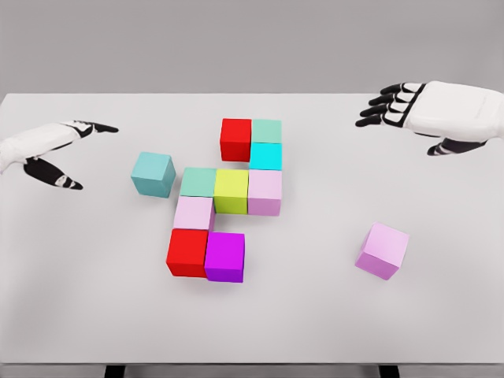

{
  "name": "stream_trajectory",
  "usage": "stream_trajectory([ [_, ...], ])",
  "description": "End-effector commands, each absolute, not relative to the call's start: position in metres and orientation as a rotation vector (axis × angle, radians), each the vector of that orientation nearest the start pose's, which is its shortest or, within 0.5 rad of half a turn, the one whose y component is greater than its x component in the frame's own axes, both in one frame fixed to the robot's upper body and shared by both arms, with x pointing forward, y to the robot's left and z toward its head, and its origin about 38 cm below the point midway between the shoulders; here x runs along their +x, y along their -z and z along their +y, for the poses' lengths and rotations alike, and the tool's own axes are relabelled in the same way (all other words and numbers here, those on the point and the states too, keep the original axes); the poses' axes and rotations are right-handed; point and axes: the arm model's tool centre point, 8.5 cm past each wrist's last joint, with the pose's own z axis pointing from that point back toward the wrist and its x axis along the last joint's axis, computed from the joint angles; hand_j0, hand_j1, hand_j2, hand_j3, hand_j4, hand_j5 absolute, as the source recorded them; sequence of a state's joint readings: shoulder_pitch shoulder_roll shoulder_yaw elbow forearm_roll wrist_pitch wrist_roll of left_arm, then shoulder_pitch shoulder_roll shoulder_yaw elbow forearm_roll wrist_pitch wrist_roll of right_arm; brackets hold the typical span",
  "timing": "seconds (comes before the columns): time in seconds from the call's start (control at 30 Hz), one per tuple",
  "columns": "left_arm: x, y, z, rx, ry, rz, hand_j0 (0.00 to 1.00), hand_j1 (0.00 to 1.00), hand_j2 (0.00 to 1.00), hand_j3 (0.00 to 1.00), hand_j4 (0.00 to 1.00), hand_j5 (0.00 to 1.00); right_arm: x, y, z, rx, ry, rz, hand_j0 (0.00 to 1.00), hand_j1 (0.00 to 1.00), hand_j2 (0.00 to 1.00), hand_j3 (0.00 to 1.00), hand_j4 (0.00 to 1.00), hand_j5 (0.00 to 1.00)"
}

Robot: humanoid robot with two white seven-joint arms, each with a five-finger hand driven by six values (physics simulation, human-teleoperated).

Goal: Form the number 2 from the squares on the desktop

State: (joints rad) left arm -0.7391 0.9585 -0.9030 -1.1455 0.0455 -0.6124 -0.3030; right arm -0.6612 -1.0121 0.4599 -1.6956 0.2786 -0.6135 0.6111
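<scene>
Coloured cubes form a cluster mid-table: a red cube (235, 139) and a mint cube (267, 130) on top, a cyan cube (266, 156) below, then a green-mint cube (198, 182), a yellow-green cube (231, 190) and a pale pink cube (265, 191) in a row. Under them sit a pink cube (194, 213), a second red cube (187, 252) and a magenta cube (225, 257). A teal cube (153, 174) stands apart to the left. A loose pink cube (383, 250) lies at the right. My left hand (71, 150) hovers open at far left. My right hand (394, 106) hovers open at upper right.
The white table (315, 315) spans the view, with its front edge near the bottom and its back edge (252, 94) against a grey wall.
</scene>
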Motion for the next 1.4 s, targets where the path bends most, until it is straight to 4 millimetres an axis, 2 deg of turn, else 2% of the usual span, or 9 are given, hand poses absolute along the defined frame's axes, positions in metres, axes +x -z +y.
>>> stream_trajectory([
  [0.0, 0.447, -0.182, 0.385, 0.245, 1.596, -1.454, 1.0, 1.0, 1.0, 1.0, 1.0, 1.0, 0.397, -0.323, -0.32, 0.753, 2.882, 1.931, 1.0, 1.0, 1.0, 1.0, 1.0, 1.0],
  [0.07, 0.447, -0.181, 0.385, 0.242, 1.596, -1.455, 1.0, 1.0, 1.0, 1.0, 1.0, 1.0, 0.398, -0.327, -0.321, 0.761, 2.875, 1.932, 1.0, 1.0, 1.0, 1.0, 1.0, 1.0],
  [0.17, 0.448, -0.169, 0.368, 0.195, 1.611, -1.458, 1.0, 1.0, 1.0, 1.0, 1.0, 1.0, 0.393, -0.326, -0.333, 0.777, 2.951, 1.833, 1.0, 1.0, 1.0, 1.0, 1.0, 1.0],
  [0.23, 0.45, -0.169, 0.353, 0.167, 1.63, -1.477, 1.0, 1.0, 1.0, 1.0, 1.0, 1.0, 0.388, -0.305, -0.337, 0.694, 3.073, 1.704, 1.0, 1.0, 1.0, 1.0, 1.0, 1.0],
  [0.3, 0.451, -0.174, 0.34, 0.153, 1.64, -1.497, 1.0, 1.0, 1.0, 1.0, 1.0, 1.0, 0.383, -0.294, -0.34, 0.652, 3.124, 1.648, 1.0, 1.0, 1.0, 1.0, 1.0, 1.0],
  [0.4, 0.453, -0.18, 0.311, 0.208, 1.576, -1.396, 1.0, 1.0, 1.0, 1.0, 1.0, 1.0, 0.38, -0.278, -0.337, 0.583, 3.164, 1.614, 1.0, 1.0, 1.0, 1.0, 1.0, 1.0],
  [1.03, 0.462, -0.158, 0.309, 0.267, 1.453, -1.241, 1.0, 1.0, 1.0, 1.0, 1.0, 1.0, 0.362, -0.238, -0.312, 0.337, 3.202, 1.551, 1.0, 1.0, 1.0, 1.0, 1.0, 1.0],
  [1.27, 0.463, -0.155, 0.301, 0.25, 1.455, -1.248, 1.0, 1.0, 1.0, 1.0, 1.0, 1.0, 0.356, -0.221, -0.308, 0.26, 3.219, 1.554, 1.0, 1.0, 1.0, 1.0, 1.0, 1.0],
  [1.37, 0.46, -0.146, 0.294, 0.232, 1.473, -1.231, 1.0, 1.0, 1.0, 1.0, 1.0, 1.0, 0.354, -0.217, -0.309, 0.242, 3.229, 1.553, 1.0, 1.0, 1.0, 1.0, 1.0, 1.0],
])
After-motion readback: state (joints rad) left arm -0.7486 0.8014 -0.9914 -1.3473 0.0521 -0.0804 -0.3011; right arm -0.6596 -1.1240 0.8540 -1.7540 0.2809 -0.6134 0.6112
